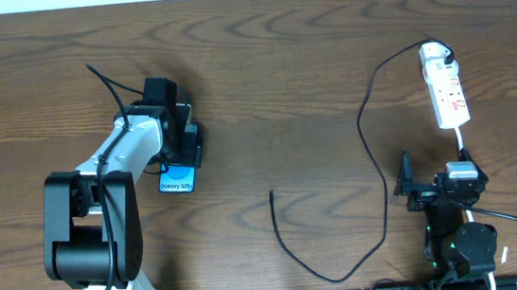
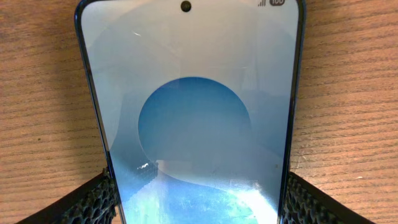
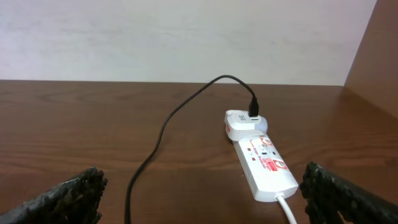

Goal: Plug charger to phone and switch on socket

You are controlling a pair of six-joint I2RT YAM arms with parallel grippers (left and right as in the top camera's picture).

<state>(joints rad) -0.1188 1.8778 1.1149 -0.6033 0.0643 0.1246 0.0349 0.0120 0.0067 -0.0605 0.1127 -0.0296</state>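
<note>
The phone (image 1: 177,180) lies flat on the wooden table, its light-blue screen with a round blue shape (image 2: 196,112) filling the left wrist view. My left gripper (image 1: 181,162) straddles it, and both mesh pads (image 2: 93,202) press against the phone's long edges, so it is closing on the phone. The charger's thin black cable (image 1: 373,153) runs from its plug in the socket (image 1: 448,96) down to a free tip (image 1: 272,193) on the bare table. My right gripper (image 3: 202,199) stands wide open just short of the socket (image 3: 264,163), holding nothing.
The socket's white cord (image 3: 287,208) leads back toward my right arm (image 1: 457,231). The cable (image 3: 161,134) loops across the table between the arms. A wall edge (image 3: 367,56) rises at the right in the right wrist view.
</note>
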